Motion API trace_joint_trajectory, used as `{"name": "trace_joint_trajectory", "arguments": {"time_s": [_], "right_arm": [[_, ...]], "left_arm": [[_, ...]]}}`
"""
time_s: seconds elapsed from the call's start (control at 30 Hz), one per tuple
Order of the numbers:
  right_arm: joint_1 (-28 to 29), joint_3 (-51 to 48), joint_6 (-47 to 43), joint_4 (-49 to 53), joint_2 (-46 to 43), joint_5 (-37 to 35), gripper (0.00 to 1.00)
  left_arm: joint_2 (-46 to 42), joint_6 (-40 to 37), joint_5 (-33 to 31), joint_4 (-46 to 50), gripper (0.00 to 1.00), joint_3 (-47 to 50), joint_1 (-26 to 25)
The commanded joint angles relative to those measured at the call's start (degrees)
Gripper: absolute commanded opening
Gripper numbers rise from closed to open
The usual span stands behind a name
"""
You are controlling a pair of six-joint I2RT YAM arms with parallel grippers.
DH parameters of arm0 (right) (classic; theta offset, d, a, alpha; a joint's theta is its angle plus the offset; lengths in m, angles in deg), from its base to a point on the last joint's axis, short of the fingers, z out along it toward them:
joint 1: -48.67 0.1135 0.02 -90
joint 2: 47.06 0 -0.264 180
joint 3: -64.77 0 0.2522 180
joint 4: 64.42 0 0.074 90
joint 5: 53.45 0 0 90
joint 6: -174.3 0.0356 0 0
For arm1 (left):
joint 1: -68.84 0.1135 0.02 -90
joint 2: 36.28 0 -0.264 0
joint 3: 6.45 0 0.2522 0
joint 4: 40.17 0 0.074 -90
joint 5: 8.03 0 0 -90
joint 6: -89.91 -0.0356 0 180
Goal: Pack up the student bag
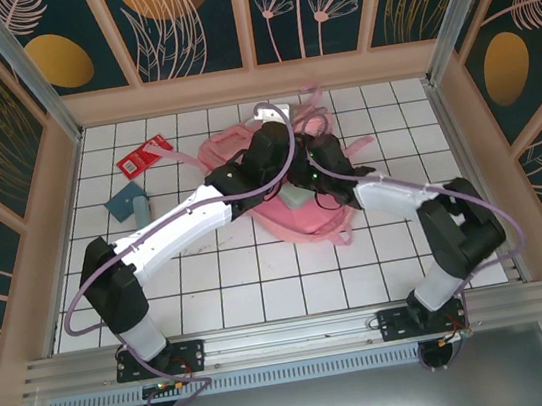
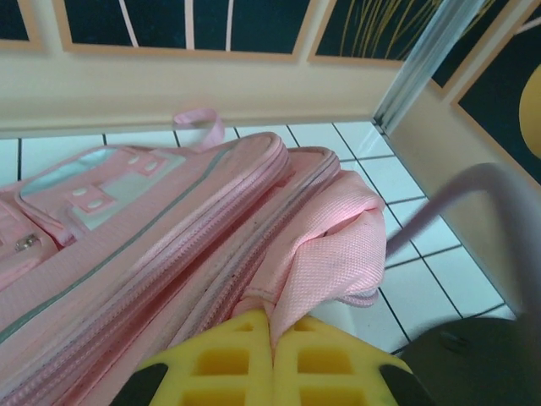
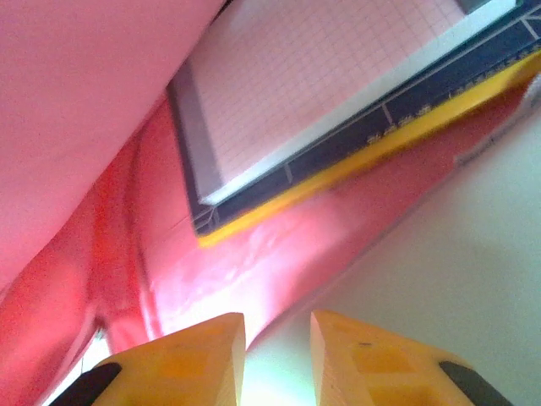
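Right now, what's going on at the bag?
The left gripper is shut on a fold of fabric at the zip of the bag. The right gripper reaches into the bag, jaws slightly apart and empty, beside a gridded pad. A red packet and a teal item lie on the table.

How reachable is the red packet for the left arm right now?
Probably not yet: its jaws are shut on the bag. The packet lies uncovered left of that arm, so likely yes once it lets go.

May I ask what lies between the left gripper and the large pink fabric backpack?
Nothing; in the left wrist view, the left gripper is shut directly on a fold of the backpack.
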Motion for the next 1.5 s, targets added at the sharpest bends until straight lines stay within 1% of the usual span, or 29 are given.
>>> {"name": "trace_joint_trajectory", "arguments": {"time_s": [0.0,0.2,0.3,0.33,0.4,0.43,0.47,0.5,0.53,0.6,0.63,0.7,0.83,0.9,1.03,1.23,1.37,1.47], "right_arm": [[2.0,-5.8,-3.8,-1.6,-9.0,-3.2,0.28],[2.3,-15.1,-6.3,-1.2,-23.4,-7.2,0.34],[2.3,-17.0,-8.2,-0.4,-27.2,-7.5,0.38],[2.3,-17.2,-8.8,-0.1,-27.6,-7.5,0.38],[2.3,-17.3,-9.6,0.0,-27.5,-7.5,0.40],[2.3,-17.3,-10.1,-0.5,-27.2,-7.2,0.40],[2.3,-17.3,-10.5,-0.9,-26.8,-7.0,0.41],[2.3,-17.1,-10.9,-1.2,-26.1,-6.8,0.41],[2.3,-16.8,-11.2,-1.5,-25.3,-6.7,0.42],[2.1,-16.0,-12.1,-2.2,-23.6,-6.3,0.43],[2.1,-15.5,-12.5,-2.4,-22.7,-6.2,0.44],[2.1,-14.8,-13.0,-3.1,-21.0,-5.8,0.45],[1.8,-13.2,-14.0,-4.7,-17.8,-5.0,0.46],[1.7,-12.3,-14.4,-5.3,-16.3,-3.1,0.47],[1.6,-11.1,-14.7,-6.0,-14.2,-2.7,0.48],[1.4,-11.3,-14.5,-7.2,-14.5,-1.7,0.49],[1.1,-12.3,-14.1,-7.7,-15.8,-1.0,0.53],[0.8,-12.7,-14.0,-7.7,-16.5,-0.9,0.54]], "left_arm": [[-2.4,1.6,-0.9,-1.8,0.00,2.1,0.2],[-3.3,3.7,-1.1,-1.8,0.00,7.5,0.6],[-4.4,4.8,-0.8,-1.4,0.17,9.8,0.6],[-5.2,5.2,-1.0,-1.5,0.25,10.9,0.6],[-6.7,5.4,-1.6,-1.3,0.48,12.3,0.9],[-7.4,5.6,-2.2,-0.7,0.54,12.8,1.1],[-8.2,5.9,-2.6,0.1,0.56,13.2,1.2],[-9.1,6.1,-3.4,0.8,0.64,13.9,1.4],[-10.1,6.5,-4.1,1.8,0.69,14.7,1.8],[-12.5,7.4,-5.2,3.3,0.70,16.6,2.4],[-14.0,8.0,-5.8,4.1,0.80,18.0,2.7],[-17.0,9.0,-6.7,5.1,0.82,20.6,3.4],[-23.9,10.3,-7.0,5.4,0.82,26.9,5.1],[-26.5,11.0,-7.3,6.9,0.84,29.2,6.5],[-30.8,11.3,-8.9,10.5,0.83,33.6,10.5],[-35.7,10.6,-8.1,11.6,0.82,41.1,20.2],[-35.2,8.5,-5.8,10.1,0.82,44.4,26.8],[-33.1,8.6,-3.8,8.5,0.81,45.3,31.6]]}}
